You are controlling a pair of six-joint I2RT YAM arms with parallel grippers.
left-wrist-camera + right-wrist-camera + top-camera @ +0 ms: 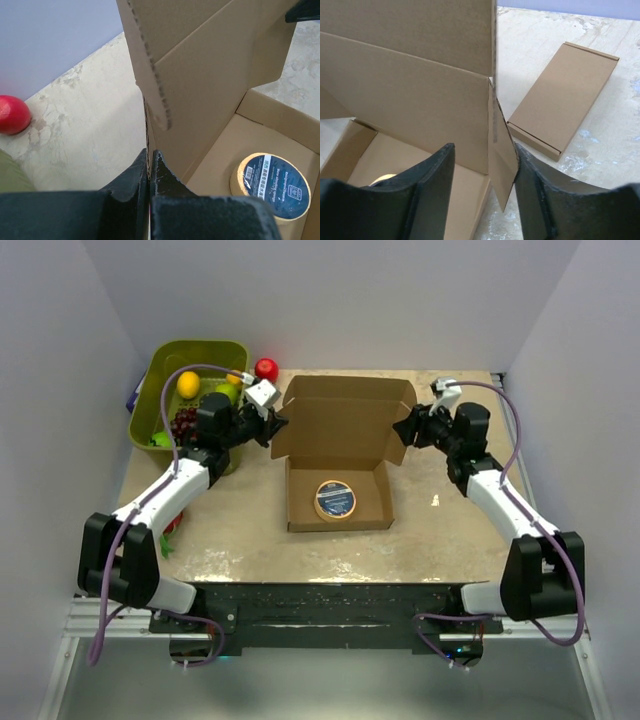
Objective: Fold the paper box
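Observation:
The paper box (340, 440) stands in the middle of the table as a shallow brown tray with its lid raised at the back. A tape roll (335, 499) lies inside it, also in the left wrist view (272, 185). My left gripper (274, 426) is at the box's back left corner; in its wrist view the gripper (150, 165) is shut on the edge of the lid's left side flap. My right gripper (407, 428) is at the back right corner. In its wrist view the gripper (484, 165) is open around the lid's side flap (501, 165), which touches the right finger.
A green basket (165, 370) with a lemon (188, 384) and grapes (184, 423) stands at the back left. A red apple (266, 369) lies beside it, also in the left wrist view (11, 114). A small flat cardboard box (563, 97) lies behind the raised lid.

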